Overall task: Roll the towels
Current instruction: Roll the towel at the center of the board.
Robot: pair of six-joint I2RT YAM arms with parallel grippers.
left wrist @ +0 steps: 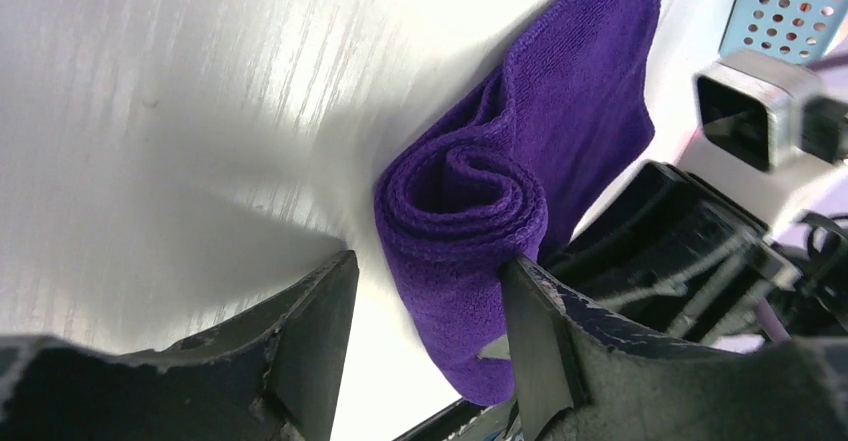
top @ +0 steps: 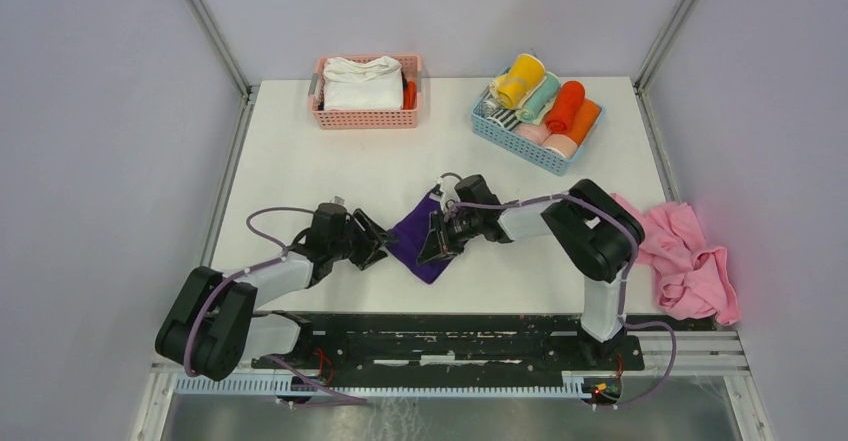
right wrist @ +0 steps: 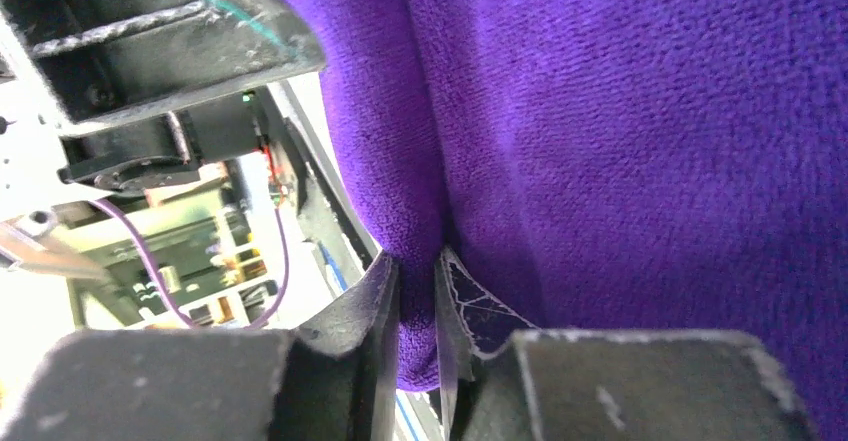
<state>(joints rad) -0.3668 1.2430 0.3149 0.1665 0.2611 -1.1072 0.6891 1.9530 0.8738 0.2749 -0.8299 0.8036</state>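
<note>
On the white table (top: 300, 171), just ahead of the arm bases, the purple towel (top: 418, 244) is lying near the middle of the near edge. The two arms are closing in on it from either side. The left gripper (top: 374, 242) is reaching in at the towel's 9 o'clock and the right gripper (top: 433, 248) at its 3 o'clock.

In the left wrist view the near end of the towel is wound into a loose spiral, and that spiral is sitting between the left gripper's parted jaws. One finger (left wrist: 535, 331), at 3 o'clock in that view, is touching the roll. The other finger (left wrist: 310, 331) is standing clear of it, with bare table showing between.

In the right wrist view the right gripper's fingers are nearly together and are pinching a thin fold of the towel's edge.

At the towel's 3 o'clock, a crumpled pink cloth (top: 685, 261) is spilling over the table's right edge.

At the far side, a pink basket (top: 367, 118) at 11 o'clock is holding folded white cloths (top: 360, 83). A blue basket (top: 540, 151) at 1 o'clock is carrying several rolled cloths, with the yellow towel (top: 520, 79) sitting rolled in its far-left corner.
</note>
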